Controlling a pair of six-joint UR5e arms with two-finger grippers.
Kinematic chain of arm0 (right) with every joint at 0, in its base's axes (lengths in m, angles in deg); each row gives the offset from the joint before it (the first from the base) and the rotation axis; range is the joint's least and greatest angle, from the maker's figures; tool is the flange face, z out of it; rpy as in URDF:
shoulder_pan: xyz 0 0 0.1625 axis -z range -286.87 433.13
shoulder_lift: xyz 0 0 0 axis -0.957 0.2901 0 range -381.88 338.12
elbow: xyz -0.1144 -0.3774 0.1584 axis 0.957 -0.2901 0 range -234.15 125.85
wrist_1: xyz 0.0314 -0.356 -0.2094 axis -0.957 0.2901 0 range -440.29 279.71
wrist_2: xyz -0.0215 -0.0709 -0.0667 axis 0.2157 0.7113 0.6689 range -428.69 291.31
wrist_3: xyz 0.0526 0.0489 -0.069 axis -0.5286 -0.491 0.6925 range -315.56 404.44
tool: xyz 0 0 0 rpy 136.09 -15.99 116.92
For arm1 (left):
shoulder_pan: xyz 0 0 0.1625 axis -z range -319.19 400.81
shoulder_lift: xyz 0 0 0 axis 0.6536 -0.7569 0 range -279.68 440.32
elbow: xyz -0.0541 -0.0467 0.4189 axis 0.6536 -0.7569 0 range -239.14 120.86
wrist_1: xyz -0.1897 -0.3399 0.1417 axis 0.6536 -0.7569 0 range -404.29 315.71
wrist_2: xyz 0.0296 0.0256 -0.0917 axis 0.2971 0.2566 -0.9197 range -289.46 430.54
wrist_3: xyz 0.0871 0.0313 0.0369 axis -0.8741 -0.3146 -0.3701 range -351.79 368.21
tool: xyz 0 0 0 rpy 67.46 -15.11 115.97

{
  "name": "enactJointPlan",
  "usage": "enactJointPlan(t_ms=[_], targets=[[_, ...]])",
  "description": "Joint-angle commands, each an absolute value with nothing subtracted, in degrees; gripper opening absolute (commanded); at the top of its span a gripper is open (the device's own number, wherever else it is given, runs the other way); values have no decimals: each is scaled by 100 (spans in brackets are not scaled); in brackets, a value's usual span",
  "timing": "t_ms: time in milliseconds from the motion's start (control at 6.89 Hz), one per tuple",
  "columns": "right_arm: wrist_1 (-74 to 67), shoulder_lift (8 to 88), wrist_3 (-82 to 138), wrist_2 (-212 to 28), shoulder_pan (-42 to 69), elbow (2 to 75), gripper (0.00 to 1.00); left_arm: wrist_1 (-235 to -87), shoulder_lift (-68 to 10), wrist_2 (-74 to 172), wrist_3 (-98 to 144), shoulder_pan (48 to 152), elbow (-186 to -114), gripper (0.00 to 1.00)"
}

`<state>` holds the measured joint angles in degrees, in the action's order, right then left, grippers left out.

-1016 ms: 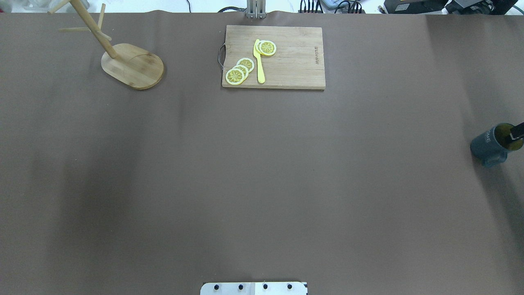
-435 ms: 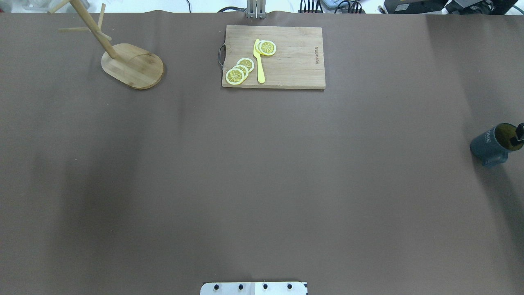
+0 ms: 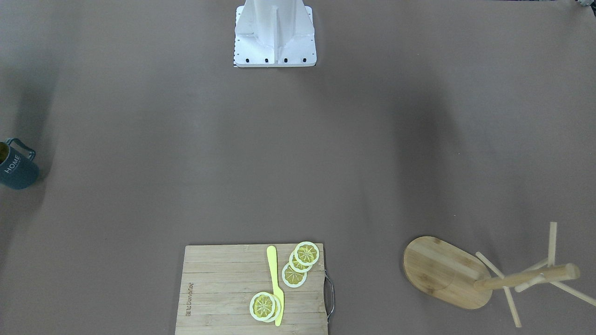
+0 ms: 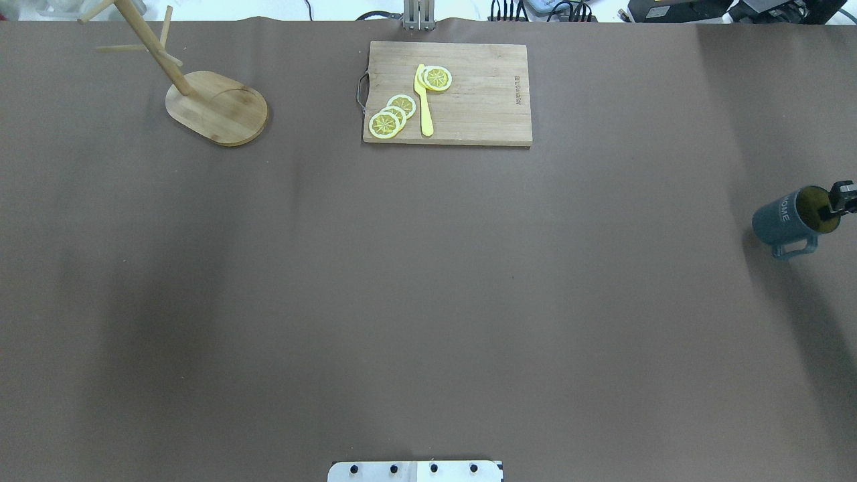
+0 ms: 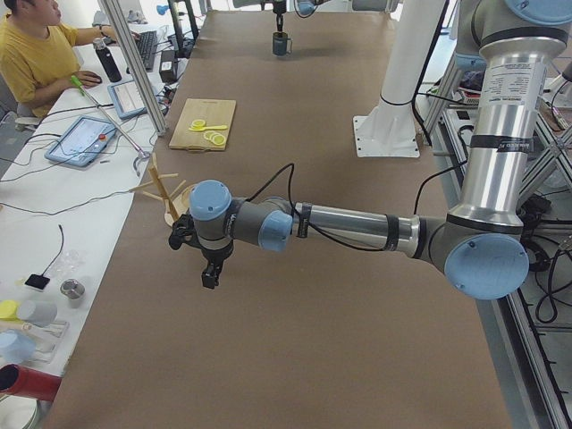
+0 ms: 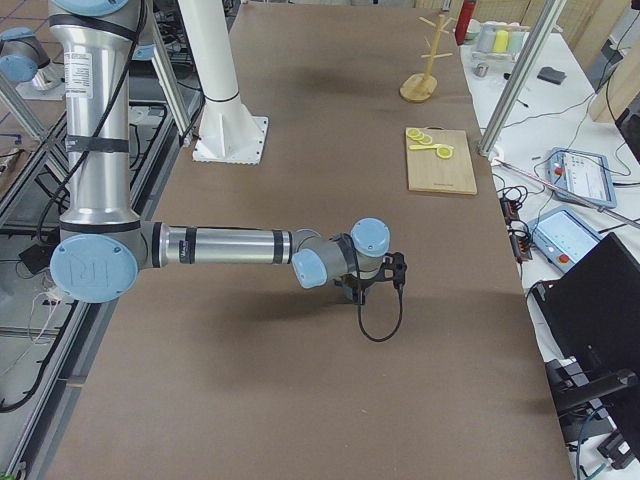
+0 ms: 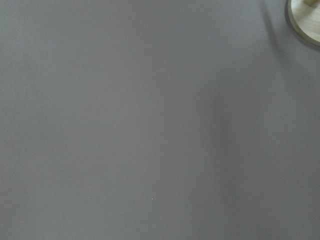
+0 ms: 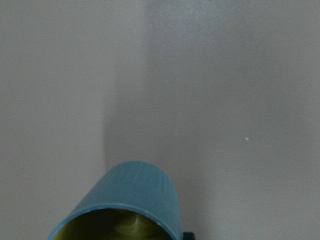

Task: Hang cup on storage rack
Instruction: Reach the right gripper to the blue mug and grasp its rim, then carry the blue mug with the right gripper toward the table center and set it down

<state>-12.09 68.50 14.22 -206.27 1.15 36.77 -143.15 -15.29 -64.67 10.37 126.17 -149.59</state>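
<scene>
The brown bench (image 4: 428,301) takes up nearly all of what I see. At its far edge, about midway across, lies a rectangular wooden cutting board (image 4: 469,100). In the far corner on my left stands the storage rack (image 4: 217,107), upright on its oval base, its thin pegs slanting off the post. The cup (image 4: 787,221) is well apart from the rack, out by the bench's edge on my right. Its yellow mouth faces up, the HOME lettering shows on its side, and its handle points back toward my base. Whether its bottom touches the bench I cannot tell. My right tool (image 4: 837,203) pinches the cup's wall at the rim, one finger down inside the mouth. My left tool (image 5: 209,281) hangs fingers-down above the bench near the rack's base; whether it is spread or pressed together I cannot tell. On the board lie a yellow knife (image 4: 424,100) and lemon slices (image 4: 392,115), some on each side of the knife.
</scene>
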Motion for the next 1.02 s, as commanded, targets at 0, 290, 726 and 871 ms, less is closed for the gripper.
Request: enactJointPlan(t_ms=[0, 290, 726, 871], targets=[[-1200, 6140, -792, -20589, 840, 4128, 0, -14587, -1531, -6472, 1110, 12572, -14941, 99], [-1191, 5174, -2999, -19926, 1998, 4375, 0, -14651, -1539, -6463, 1225, 12501, -14923, 98], [-123, 3364, -4912, -18799, 3486, 4367, 0, -14851, -1636, -6437, 1392, 12143, -14905, 98], [-49, 3089, -5308, -18500, 3812, 4367, 0, -14984, -1645, -6437, 1401, 12062, -14897, 98]])
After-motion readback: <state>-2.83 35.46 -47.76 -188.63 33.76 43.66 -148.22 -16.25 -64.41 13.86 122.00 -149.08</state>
